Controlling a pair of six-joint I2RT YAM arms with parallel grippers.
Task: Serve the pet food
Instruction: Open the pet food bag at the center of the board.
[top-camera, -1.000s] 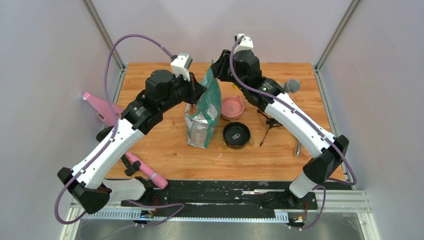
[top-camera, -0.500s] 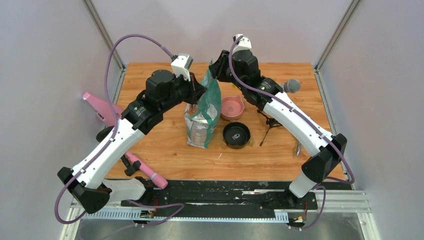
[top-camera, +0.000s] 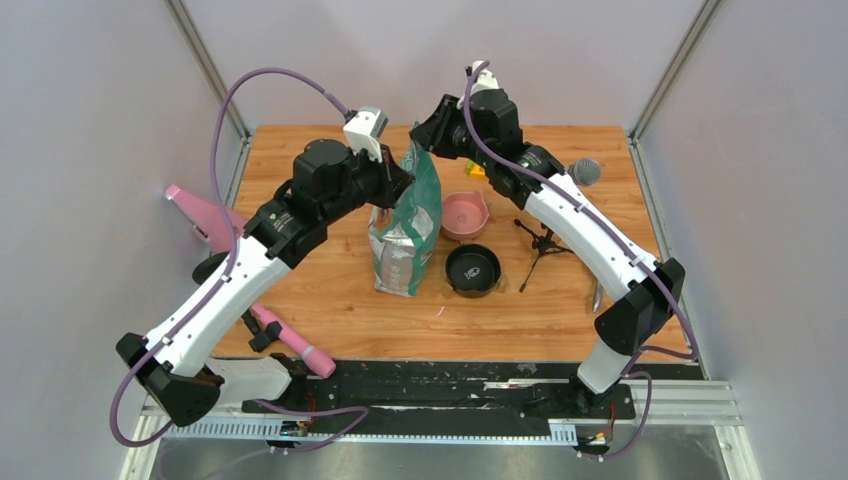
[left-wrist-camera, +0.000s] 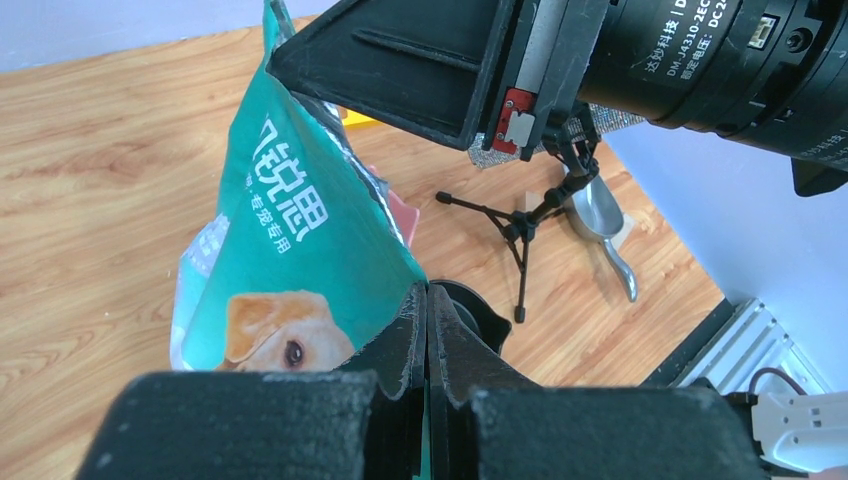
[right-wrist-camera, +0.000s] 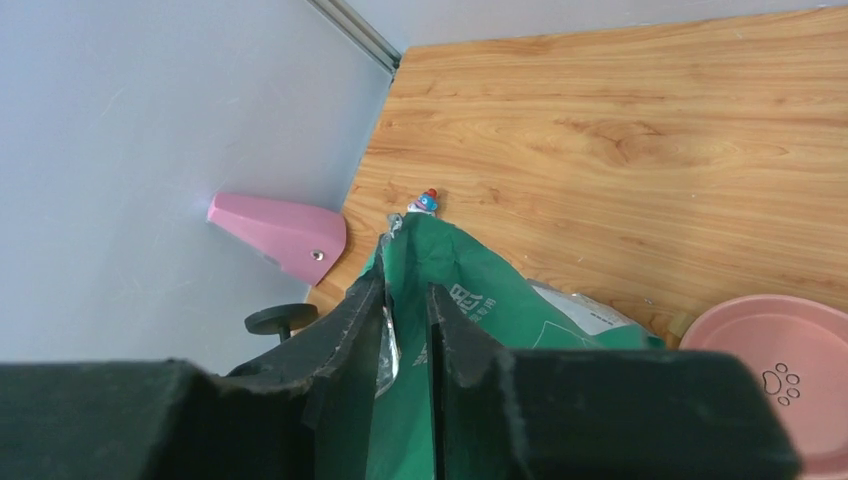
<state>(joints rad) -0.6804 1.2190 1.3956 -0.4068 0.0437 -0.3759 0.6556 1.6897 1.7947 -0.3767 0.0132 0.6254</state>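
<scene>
The teal-green and white pet food bag with a golden dog stands upright mid-table. The pet food itself is hidden inside it. My left gripper reaches in from the left and is shut on the bag's side edge; in the left wrist view a thin teal strip shows between its pressed fingers. My right gripper comes over from the right. Its fingers pinch the bag's top flap, green film and foil lining filling the narrow gap.
A pink bowl and a black bowl sit right of the bag. A small tripod with a microphone and a grey scoop lie further right. Pink tools lie at the left edge.
My right gripper has shifted back and left, tightening slightly on the bag's top flap. The left arm and the bag's base stay put.
</scene>
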